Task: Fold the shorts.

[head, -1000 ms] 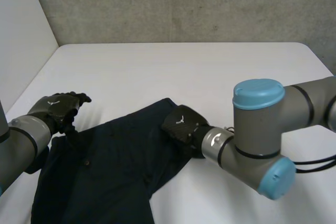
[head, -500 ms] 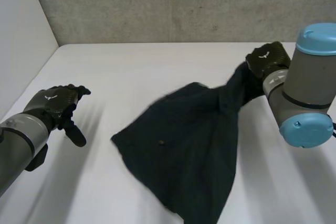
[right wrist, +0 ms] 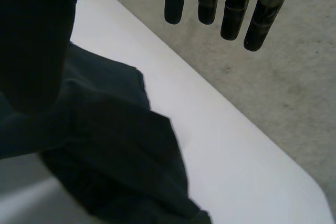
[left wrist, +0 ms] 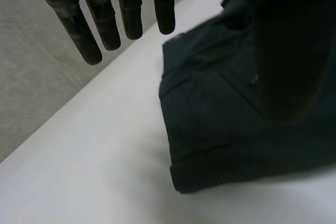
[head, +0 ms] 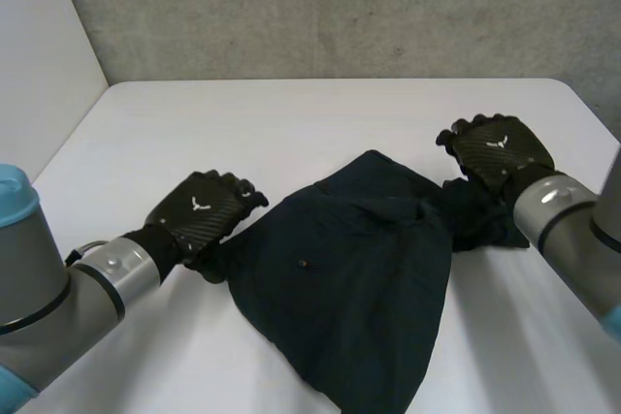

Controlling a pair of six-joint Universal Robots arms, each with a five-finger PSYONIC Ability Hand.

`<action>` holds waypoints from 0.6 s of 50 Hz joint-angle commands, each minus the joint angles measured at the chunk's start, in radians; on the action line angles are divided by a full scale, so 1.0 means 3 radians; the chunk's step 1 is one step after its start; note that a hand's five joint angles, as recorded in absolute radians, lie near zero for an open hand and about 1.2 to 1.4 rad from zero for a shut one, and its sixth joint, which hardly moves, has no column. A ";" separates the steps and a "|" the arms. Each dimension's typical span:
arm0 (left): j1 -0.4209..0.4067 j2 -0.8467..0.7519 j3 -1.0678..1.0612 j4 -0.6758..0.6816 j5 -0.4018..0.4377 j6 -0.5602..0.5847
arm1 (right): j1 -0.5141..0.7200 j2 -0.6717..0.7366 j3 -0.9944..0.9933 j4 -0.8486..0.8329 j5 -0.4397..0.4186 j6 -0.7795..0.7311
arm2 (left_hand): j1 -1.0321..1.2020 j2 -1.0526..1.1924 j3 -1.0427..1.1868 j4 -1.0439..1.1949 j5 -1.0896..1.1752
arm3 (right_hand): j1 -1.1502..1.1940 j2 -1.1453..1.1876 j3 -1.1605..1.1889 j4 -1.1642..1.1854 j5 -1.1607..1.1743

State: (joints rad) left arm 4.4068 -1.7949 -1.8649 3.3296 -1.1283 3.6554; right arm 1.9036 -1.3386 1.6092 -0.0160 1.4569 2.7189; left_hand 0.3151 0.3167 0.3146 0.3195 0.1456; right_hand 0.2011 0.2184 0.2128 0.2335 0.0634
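The head camera looks down on the white table (head: 291, 123); both wrist cameras closely view the same dark shorts (head: 359, 269).

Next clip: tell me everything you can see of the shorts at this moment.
The shorts are dark navy, of woven-looking cloth, with a small button on the front and a stitched hem. They lie unfolded and rumpled on the white table, bunched at the end toward the right arm. The left hand is at one corner and the right hand over the bunched end, both with straight fingers; whether either touches the cloth cannot be told.
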 commanded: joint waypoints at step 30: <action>0.0037 -0.1083 0.0663 0.0023 0.0080 0.0511 | -0.0158 -0.0166 0.0690 -0.0151 -0.0111 0.0003 | 0.1755 0.1750 0.1756 0.1740 0.1738 | -0.0089 -0.0146 -0.0128 -0.0197 -0.0211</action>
State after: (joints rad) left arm 4.4182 -2.0898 -1.6980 3.3365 -1.0982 3.8094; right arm 1.8544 -1.3881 1.8126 -0.0621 1.4235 2.7186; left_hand 0.6685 0.6604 0.6562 0.6589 0.4705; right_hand 0.2010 0.2184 0.2128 0.2335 0.0634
